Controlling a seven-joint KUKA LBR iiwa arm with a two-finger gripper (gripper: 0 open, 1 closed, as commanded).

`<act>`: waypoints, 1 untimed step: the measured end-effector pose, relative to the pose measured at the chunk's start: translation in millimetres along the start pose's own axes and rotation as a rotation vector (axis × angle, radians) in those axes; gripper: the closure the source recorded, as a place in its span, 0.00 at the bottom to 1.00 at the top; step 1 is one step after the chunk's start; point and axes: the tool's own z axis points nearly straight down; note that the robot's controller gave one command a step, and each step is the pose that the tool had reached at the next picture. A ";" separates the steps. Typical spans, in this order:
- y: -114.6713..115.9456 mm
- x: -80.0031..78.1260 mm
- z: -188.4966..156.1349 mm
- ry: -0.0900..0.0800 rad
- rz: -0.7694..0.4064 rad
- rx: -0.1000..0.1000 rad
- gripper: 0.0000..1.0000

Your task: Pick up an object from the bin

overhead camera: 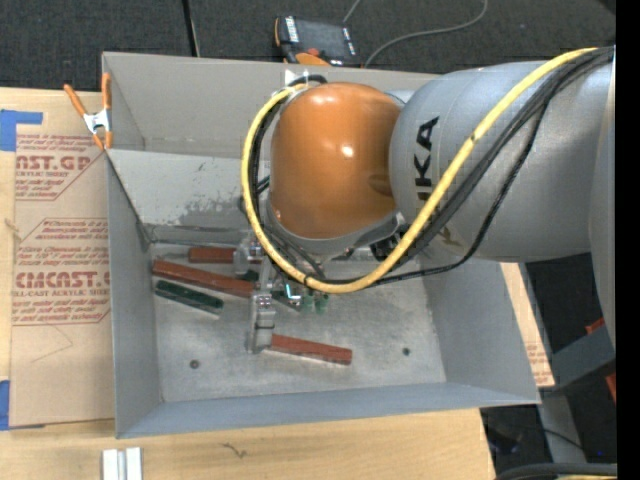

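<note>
1. Four slim sticks lie on the floor of the grey bin: a front red-brown stick, a long red-brown stick and a short red-brown stick further left, and a dark green stick beside those.
2. The fingers hang low beneath the orange cover, right at the left end of the front red-brown stick. I cannot tell whether they are spread, pressed together or pinching that end.
3. A grip at the very end of so long a stick would likely let it swing down or slip out, since most of its weight lies off to the right.
4. The stick lies flat on bare metal, so the tips may scrape the floor or push it away.
5. The long red-brown stick ends just behind the fingers and could be nudged or caught.
6. The orange cover and the arm hide the bin's back-right floor. A small green bit under the wrist is too unclear to name.
</note>
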 end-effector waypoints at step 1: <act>-4.3 -89.3 88.3 -0.006 -0.112 0.001 0.00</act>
